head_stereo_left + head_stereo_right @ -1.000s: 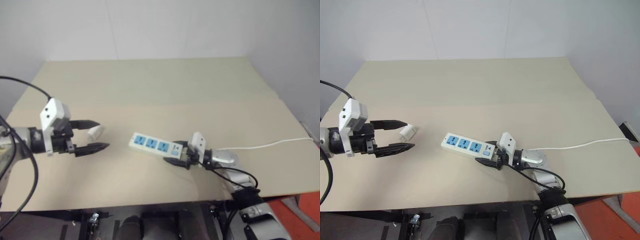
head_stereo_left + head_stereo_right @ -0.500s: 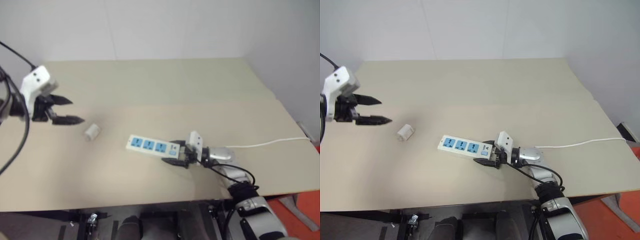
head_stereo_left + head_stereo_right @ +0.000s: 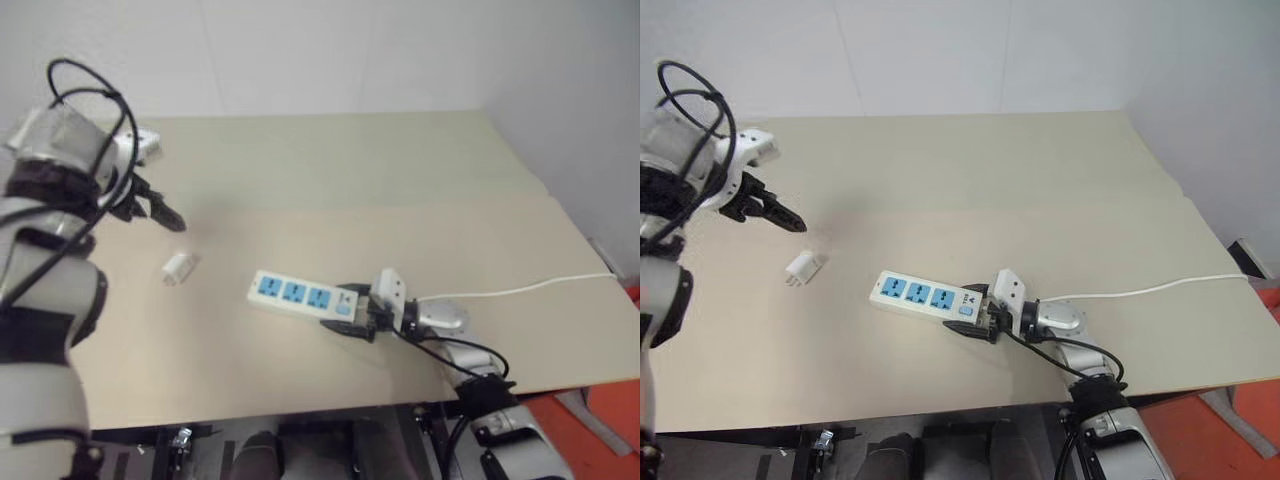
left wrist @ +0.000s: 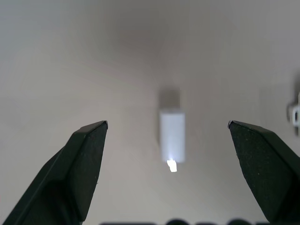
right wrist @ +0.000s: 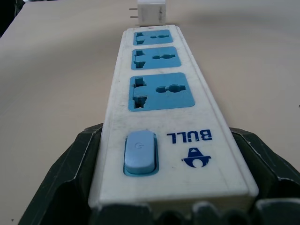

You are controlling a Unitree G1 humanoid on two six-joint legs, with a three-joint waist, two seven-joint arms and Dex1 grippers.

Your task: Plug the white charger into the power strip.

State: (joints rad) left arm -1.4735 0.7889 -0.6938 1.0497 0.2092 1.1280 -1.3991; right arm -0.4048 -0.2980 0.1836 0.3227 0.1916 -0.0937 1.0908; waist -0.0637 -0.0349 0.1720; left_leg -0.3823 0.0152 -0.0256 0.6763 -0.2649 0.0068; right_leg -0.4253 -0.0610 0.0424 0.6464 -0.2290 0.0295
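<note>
The white charger (image 3: 178, 267) lies on its side on the tan table, left of the power strip (image 3: 300, 295). In the left wrist view the charger (image 4: 172, 140) rests on the table below and between the spread fingers. My left gripper (image 3: 165, 215) hangs open above and slightly behind it, pointing down, holding nothing. The strip lies flat with its blue sockets facing up. My right gripper (image 3: 350, 310) is shut on the strip's switch end, one finger (image 5: 70, 168) against each long side of the power strip (image 5: 159, 93).
The strip's thin white cord (image 3: 520, 290) runs right, off the table's right edge. The table (image 3: 330, 160) reaches back to a white wall. Its front edge is near the right arm.
My left gripper has swung back from beside the charger and turned to point down over it. The charger and strip lie where they were. The right gripper has kept still.
</note>
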